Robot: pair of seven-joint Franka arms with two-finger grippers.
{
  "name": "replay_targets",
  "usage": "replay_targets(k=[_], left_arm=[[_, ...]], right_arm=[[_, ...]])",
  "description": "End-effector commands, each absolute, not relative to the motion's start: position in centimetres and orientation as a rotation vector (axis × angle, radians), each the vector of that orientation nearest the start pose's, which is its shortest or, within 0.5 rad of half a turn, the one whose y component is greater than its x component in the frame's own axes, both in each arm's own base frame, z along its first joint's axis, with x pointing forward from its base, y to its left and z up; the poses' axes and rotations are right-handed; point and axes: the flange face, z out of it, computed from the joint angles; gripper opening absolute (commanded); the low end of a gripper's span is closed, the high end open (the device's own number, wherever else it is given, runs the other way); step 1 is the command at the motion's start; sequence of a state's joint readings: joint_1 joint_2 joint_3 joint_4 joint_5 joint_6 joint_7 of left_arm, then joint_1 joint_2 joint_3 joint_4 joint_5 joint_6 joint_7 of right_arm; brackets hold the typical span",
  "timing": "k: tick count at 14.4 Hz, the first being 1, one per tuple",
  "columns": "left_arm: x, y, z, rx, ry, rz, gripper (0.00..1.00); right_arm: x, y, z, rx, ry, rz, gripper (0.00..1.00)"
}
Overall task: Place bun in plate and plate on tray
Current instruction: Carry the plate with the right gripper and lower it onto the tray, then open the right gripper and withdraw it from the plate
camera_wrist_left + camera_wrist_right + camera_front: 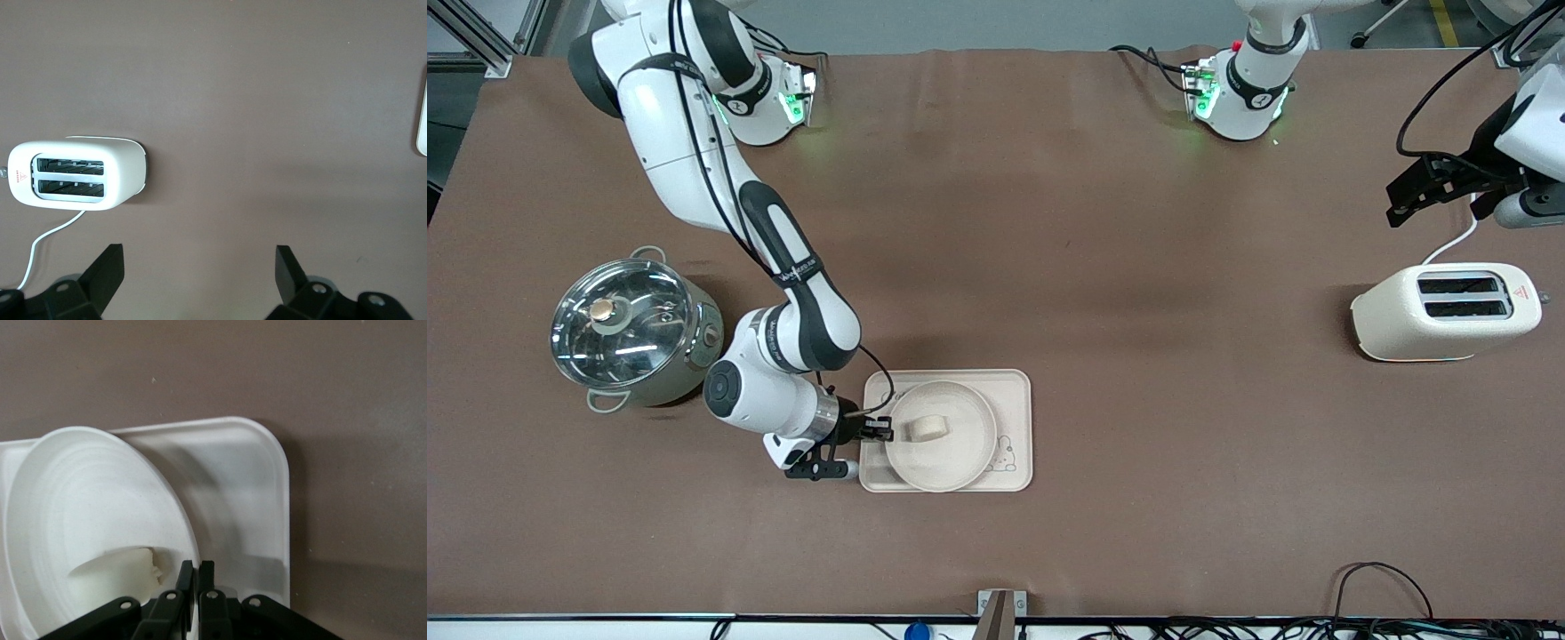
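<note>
The round cream plate [947, 458] lies on the rectangular tray [1016, 394], with the small pale bun [925, 429] in its middle. My right gripper [878, 432] is at the plate's edge toward the right arm's end of the table, low over the tray. In the right wrist view the right gripper [197, 568] is shut on the plate's rim, with the plate [87, 507], the bun [117, 577] and the tray [250, 493] in sight. I cannot tell whether the plate rests flat. My left gripper [1440, 191] waits open and empty above the table beside the toaster, as the left wrist view [199, 257] shows.
A steel pot with a glass lid [631, 329] stands close beside the right arm's wrist. A cream toaster [1445, 311] stands at the left arm's end of the table; it also shows in the left wrist view [77, 175]. Cables run along the table's front edge.
</note>
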State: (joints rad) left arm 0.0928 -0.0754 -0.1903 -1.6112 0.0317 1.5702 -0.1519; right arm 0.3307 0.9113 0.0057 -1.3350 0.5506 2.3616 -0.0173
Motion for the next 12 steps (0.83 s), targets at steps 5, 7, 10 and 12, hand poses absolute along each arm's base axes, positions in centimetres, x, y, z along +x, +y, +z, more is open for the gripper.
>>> replay_targets(k=[5, 7, 10, 12], left_arm=[[52.6, -5.5, 65.2, -3.118, -0.054, -0.074, 1.00], [52.6, -5.7, 65.2, -3.118, -0.049, -0.074, 1.00], [52.6, -5.9, 65.2, -3.117, -0.044, -0.069, 1.00], [52.6, -5.9, 65.2, -3.117, -0.044, -0.069, 1.00]], right_arm=[[71.5, 25.0, 23.1, -2.629, 0.032, 0.009, 1.00], [71.6, 24.2, 25.6, -2.623, 0.023, 0.028, 1.00], [71.3, 20.8, 30.8, -2.660, -0.012, 0.089, 1.00], [70.9, 18.1, 35.7, -2.730, -0.055, 0.098, 1.00]])
